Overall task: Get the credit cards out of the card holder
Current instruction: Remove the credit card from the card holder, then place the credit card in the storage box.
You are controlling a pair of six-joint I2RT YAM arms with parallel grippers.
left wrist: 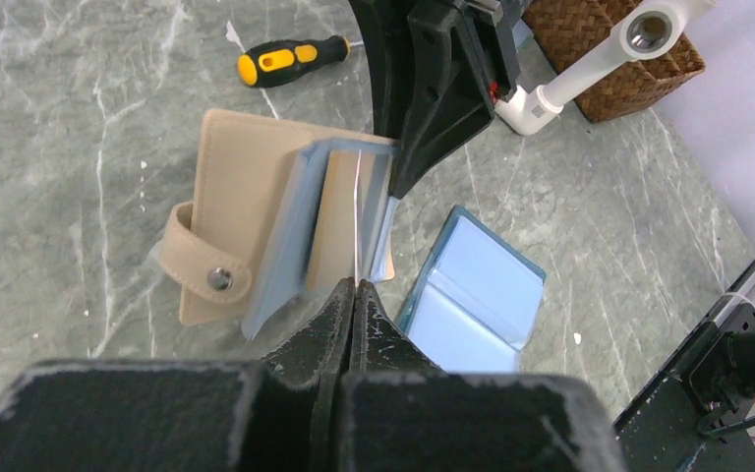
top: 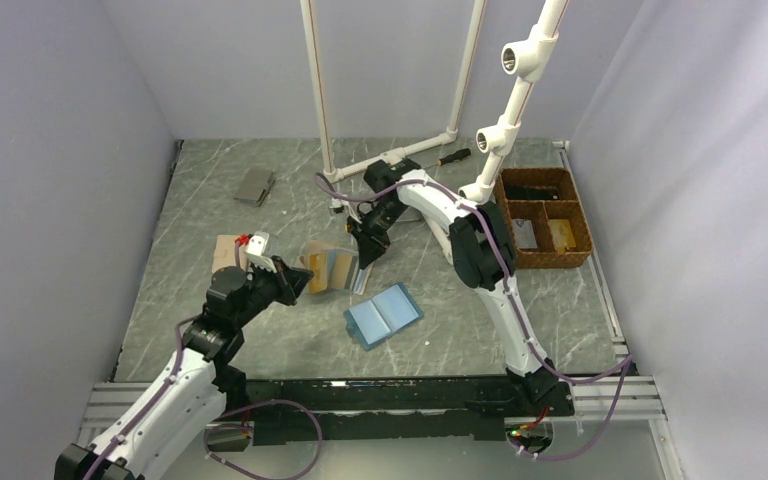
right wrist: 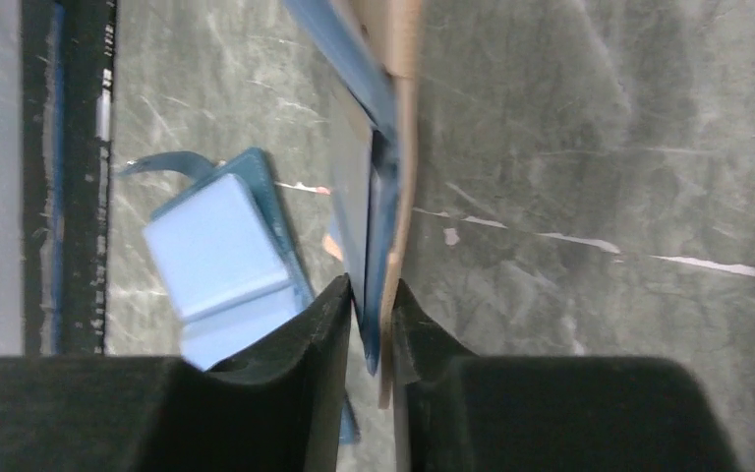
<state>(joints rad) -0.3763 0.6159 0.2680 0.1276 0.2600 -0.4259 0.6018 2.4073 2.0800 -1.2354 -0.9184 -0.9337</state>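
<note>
We find the card holder (top: 326,269) at frame centre on the tabletop (top: 280,345), anchored by the right claw (top: 368,250) clamping its cover so the left claw (left wrist: 354,293), pinching a thin card (left wrist: 357,211), can draw it free.

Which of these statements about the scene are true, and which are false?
1. The left fingers are shut on a thin card from the card holder. True.
2. The right fingers grip the card holder from its other side. True.
3. The light-blue bifold lies folded shut. False: it lies open on the table.
4. The screwdriver lies in the wicker basket. False: it lies on the table, outside the basket.
</note>
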